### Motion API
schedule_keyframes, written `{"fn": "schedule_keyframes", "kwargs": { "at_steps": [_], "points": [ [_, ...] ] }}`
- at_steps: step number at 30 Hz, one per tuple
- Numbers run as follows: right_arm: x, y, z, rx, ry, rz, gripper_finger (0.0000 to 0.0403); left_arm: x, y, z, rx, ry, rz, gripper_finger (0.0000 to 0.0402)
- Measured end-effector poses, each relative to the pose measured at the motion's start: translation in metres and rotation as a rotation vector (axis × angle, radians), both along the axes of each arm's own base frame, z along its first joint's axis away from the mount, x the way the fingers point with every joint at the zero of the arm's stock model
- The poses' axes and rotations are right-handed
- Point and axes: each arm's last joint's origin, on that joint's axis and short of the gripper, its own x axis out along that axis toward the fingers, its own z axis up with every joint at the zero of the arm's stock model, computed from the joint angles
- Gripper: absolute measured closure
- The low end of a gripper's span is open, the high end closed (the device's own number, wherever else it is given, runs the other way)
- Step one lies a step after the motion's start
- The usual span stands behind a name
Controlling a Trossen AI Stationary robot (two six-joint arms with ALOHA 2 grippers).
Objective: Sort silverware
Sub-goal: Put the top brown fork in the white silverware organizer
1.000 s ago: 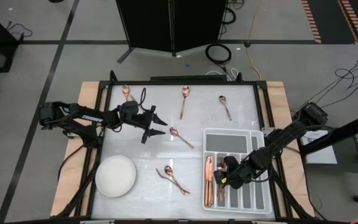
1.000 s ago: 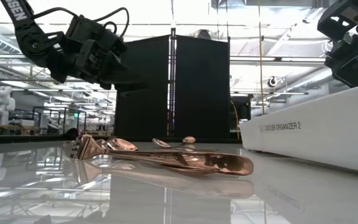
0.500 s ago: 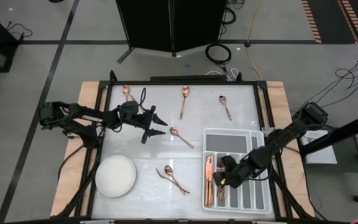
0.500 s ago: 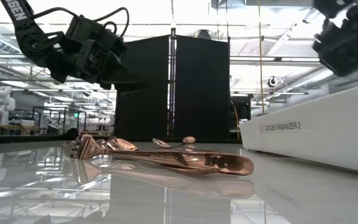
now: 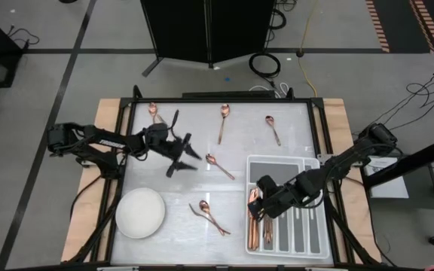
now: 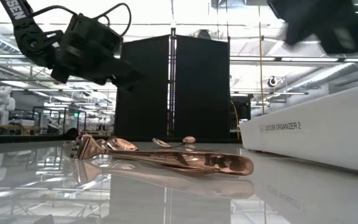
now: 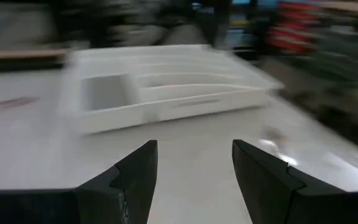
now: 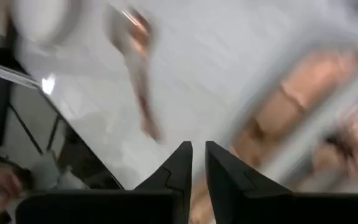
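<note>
White, glossy bench (image 5: pixel 224 162) carries everything I work over. My grey divided tray (image 5: pixel 286 203) sits at its near right corner, with several copper pieces (image 5: pixel 253 222) lying in the leftmost long compartment. A white round bowl (image 5: pixel 141 213) rests at the near left corner.

My left pincer (image 5: pixel 184 156) hangs above the left middle of the bench, fingers (image 7: pixel 135 177) about half open with nothing between them. My right pincer (image 5: pixel 261 205) hovers over the tray's left side, just above the copper pieces; its fingers (image 8: pixel 182 163) stand almost together, and I see nothing clamped in them.

Loose silverware lies scattered: three spoons along the far edge, one at the far left corner (image 5: pixel 154 112), one at mid-edge (image 5: pixel 222 121), one further right (image 5: pixel 273 129). Another spoon (image 5: pixel 218 165) lies mid-bench, just beside my left pincer. A crossed pair (image 5: pixel 209 216) lies near the front edge, between the bowl and tray, showing low and close in the level view (image 6: pixel 185 158).
</note>
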Motion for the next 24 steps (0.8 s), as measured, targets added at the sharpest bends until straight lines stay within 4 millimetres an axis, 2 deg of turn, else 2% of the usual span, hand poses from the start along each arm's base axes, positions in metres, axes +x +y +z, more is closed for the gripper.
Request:
{"fn": "schedule_keyframes", "kwargs": {
  "at_steps": [6, 11, 14, 16, 20, 24],
  "points": [
    [0.018, -0.005, 0.036, -0.3, -0.195, 0.058, 0.0365, 0.0, -0.026, 0.001, 0.004, -0.061, -0.319, 0.0195],
    [0.025, -0.008, 0.044, -0.459, -0.265, 0.126, 0.0365, 0.002, -0.04, 0.001, 0.012, -0.053, -0.331, 0.0195],
    [0.026, -0.009, 0.043, -0.509, -0.26, 0.145, 0.0365, 0.008, -0.038, 0.002, 0.039, 0.003, -0.152, 0.0195],
    [0.027, -0.008, 0.041, -0.525, -0.251, 0.158, 0.0365, 0.01, -0.028, 0.005, 0.103, 0.08, 0.029, 0.0195],
    [0.03, -0.006, 0.034, -0.544, -0.233, 0.189, 0.0365, 0.008, 0.001, 0.019, 0.282, 0.41, 0.287, 0.0194],
    [0.034, -0.001, 0.025, -0.591, -0.202, 0.248, 0.0365, 0.0, 0.032, 0.045, 0.588, 0.695, 0.434, 0.0194]
  ]
}}
